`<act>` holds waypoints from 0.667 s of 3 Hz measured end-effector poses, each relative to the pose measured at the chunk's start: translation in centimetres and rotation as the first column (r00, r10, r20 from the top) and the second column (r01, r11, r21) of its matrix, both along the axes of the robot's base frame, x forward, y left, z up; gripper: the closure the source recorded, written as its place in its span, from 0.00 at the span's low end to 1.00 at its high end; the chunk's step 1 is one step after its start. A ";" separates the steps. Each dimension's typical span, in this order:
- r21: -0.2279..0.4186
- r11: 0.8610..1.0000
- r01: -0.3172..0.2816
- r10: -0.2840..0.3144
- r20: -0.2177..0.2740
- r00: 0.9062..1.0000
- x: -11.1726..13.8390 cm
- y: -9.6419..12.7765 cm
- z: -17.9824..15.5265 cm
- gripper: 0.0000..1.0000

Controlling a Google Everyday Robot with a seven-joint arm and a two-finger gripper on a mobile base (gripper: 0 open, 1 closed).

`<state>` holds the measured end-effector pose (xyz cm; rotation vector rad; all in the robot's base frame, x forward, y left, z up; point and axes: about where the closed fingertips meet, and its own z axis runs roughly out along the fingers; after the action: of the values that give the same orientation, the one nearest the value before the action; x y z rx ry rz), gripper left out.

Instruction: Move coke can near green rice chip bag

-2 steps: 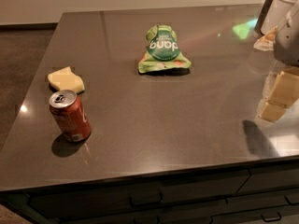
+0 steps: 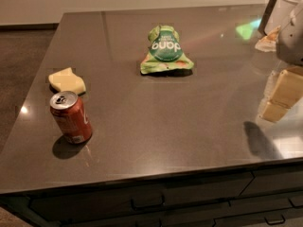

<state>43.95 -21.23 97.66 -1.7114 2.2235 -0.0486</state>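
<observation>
The coke can, red with a silver top, stands upright near the front left of the dark countertop. The green rice chip bag lies toward the back middle, well apart from the can. My gripper, with tan parts below a white arm segment, hangs over the counter's right edge. It is far to the right of both the can and the bag and holds nothing that I can see.
A pale yellow sponge-like piece lies just behind the can. A white object stands at the back right corner. Drawers with handles run below the counter's front edge. The floor drops off on the left.
</observation>
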 end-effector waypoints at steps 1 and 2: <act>0.094 0.995 -0.031 0.032 -0.017 0.999 1.1 2.6 -0.4 0.00; 0.214 0.974 -0.070 0.075 -0.013 0.997 2.1 6.2 -0.7 0.00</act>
<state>46.08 -15.00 96.94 -1.6796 2.0931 0.2188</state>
